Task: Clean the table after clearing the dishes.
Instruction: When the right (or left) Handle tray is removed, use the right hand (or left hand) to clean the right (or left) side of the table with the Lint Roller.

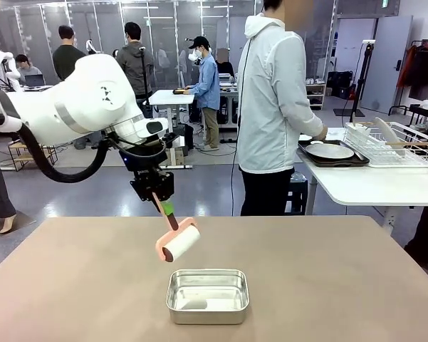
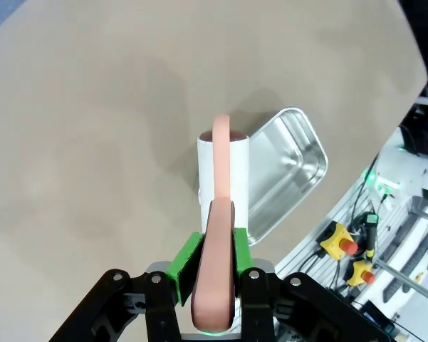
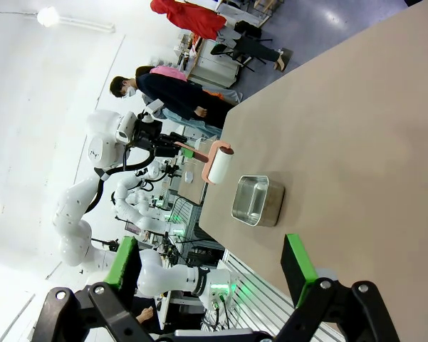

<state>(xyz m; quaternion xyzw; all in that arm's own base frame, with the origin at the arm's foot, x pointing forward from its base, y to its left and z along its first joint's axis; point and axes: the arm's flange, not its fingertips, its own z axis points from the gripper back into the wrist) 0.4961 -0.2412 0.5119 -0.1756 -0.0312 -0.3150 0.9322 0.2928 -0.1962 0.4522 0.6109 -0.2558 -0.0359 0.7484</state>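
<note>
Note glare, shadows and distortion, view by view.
Front view: sharp, evenly lit, and the pan glints. Left wrist view: the table edge bows with the wide lens, and the roller throws a soft shadow. Right wrist view: the scene lies sideways, and a lamp flares.

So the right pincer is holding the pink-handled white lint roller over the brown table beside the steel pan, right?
No, the left pincer holds the pink-handled white lint roller over the matte brown table beside the shiny rectangular steel pan; the left wrist view shows the grip.
</note>
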